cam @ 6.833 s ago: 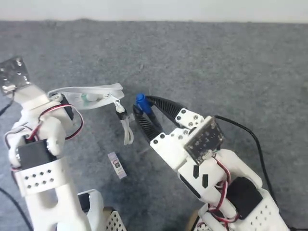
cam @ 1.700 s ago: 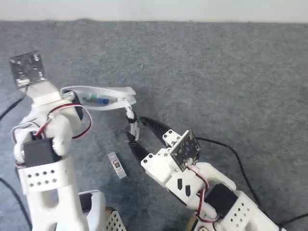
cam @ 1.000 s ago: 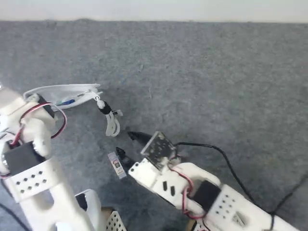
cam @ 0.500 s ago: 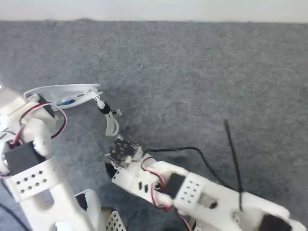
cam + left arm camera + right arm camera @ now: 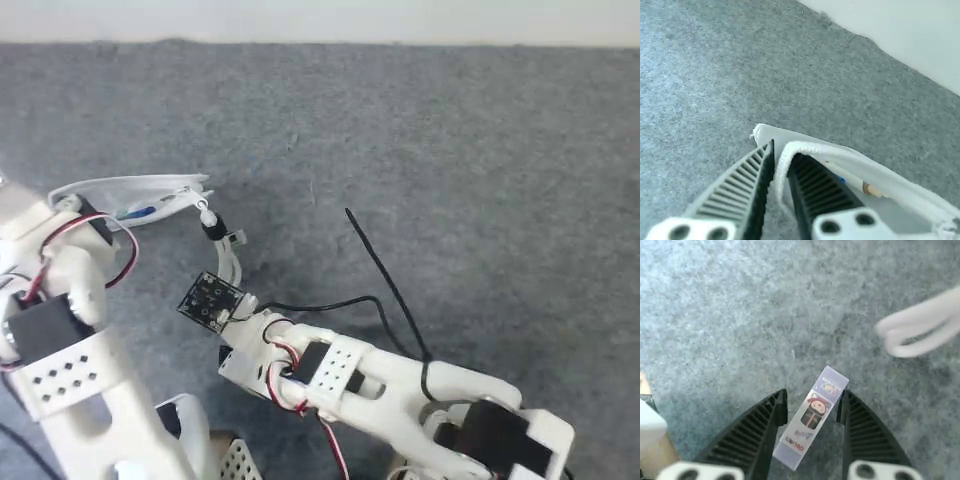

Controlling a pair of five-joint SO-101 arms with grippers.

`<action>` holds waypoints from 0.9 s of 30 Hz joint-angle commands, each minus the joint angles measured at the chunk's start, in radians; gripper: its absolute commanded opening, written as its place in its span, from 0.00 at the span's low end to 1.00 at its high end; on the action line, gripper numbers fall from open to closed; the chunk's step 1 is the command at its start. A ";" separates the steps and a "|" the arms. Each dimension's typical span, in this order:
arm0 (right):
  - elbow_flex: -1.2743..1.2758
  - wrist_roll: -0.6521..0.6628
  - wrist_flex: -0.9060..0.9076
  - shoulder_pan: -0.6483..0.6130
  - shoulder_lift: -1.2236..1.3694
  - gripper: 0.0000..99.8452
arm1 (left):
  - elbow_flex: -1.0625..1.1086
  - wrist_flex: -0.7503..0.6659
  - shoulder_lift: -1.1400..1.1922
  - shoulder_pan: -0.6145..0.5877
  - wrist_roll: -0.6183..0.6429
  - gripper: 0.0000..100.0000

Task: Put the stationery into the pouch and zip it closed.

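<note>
Spreading under everything, the grey tabletop (image 5: 480, 150) carries both arms. The right arm (image 5: 380, 385) stretches low across the near side, and its wrist sits just beside the pouch's white strap (image 5: 232, 265). The left gripper (image 5: 780, 152) has its fingers clenched on the rim of the white pouch (image 5: 130, 195), holding it off the tabletop with the mouth open, and a blue-tipped item (image 5: 840, 179) lies inside. The right gripper (image 5: 813, 395) hangs over the small box (image 5: 812, 415) – fingers released, one on each side. The box lies flat on the tabletop, near the strap.
</note>
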 commanded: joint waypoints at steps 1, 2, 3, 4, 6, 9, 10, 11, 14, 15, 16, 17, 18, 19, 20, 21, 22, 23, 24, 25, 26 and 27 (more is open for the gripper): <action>-0.069 0.017 -0.012 -0.013 0.013 0.17 | -0.021 -0.043 -0.009 -0.003 0.014 0.01; -0.074 0.017 -0.012 -0.013 0.024 0.17 | -0.021 -0.043 -0.009 -0.003 0.014 0.01; -0.080 0.018 -0.012 -0.012 0.033 0.17 | -0.021 -0.043 -0.009 -0.003 0.014 0.01; -0.081 0.018 -0.012 -0.010 0.044 0.17 | -0.021 -0.043 -0.009 -0.003 0.014 0.01; -0.087 0.020 -0.012 -0.010 0.064 0.17 | -0.019 -0.043 -0.009 -0.003 0.012 0.01; -0.091 0.020 -0.012 -0.004 0.077 0.17 | -0.019 -0.043 -0.009 -0.003 0.012 0.01; -0.091 0.020 -0.010 0.001 0.077 0.17 | -0.019 -0.041 -0.009 -0.003 0.012 0.01; -0.091 0.020 -0.002 0.005 0.076 0.17 | -0.019 -0.041 -0.009 -0.003 0.012 0.01; -0.143 0.020 0.099 0.018 0.087 0.17 | -0.019 -0.040 -0.009 -0.003 0.012 0.01; -0.169 0.020 0.156 0.022 0.090 0.17 | -0.019 -0.040 -0.009 -0.003 0.012 0.01; -0.196 0.020 0.209 0.028 0.101 0.17 | -0.019 -0.040 -0.009 -0.003 0.012 0.01; -0.227 0.020 0.259 0.033 0.114 0.17 | -0.019 -0.038 -0.009 -0.003 0.012 0.01; -0.255 0.020 0.305 0.036 0.133 0.17 | -0.019 -0.038 -0.009 -0.003 0.012 0.01; -0.279 0.020 0.338 0.039 0.154 0.17 | -0.019 -0.038 -0.009 -0.003 0.012 0.01; -0.301 0.020 0.367 0.039 0.177 0.17 | -0.019 -0.038 -0.009 -0.003 0.012 0.01; -0.322 0.020 0.392 0.039 0.197 0.17 | -0.019 -0.038 -0.009 -0.003 0.012 0.01; -0.342 0.020 0.415 0.039 0.216 0.17 | -0.019 -0.038 -0.009 -0.003 0.012 0.01; -0.365 0.020 0.438 0.039 0.229 0.17 | -0.019 -0.038 -0.009 -0.003 0.012 0.01; -0.382 0.020 0.461 0.039 0.237 0.17 | -0.019 -0.037 -0.009 -0.003 0.012 0.01; -0.394 0.020 0.479 0.039 0.245 0.17 | -0.019 -0.037 -0.009 -0.003 0.012 0.01; -0.400 0.020 0.490 0.041 0.249 0.17 | -0.019 -0.037 -0.009 -0.003 0.012 0.01; -0.400 0.020 0.495 0.044 0.249 0.17 | -0.019 -0.037 -0.009 -0.003 0.012 0.01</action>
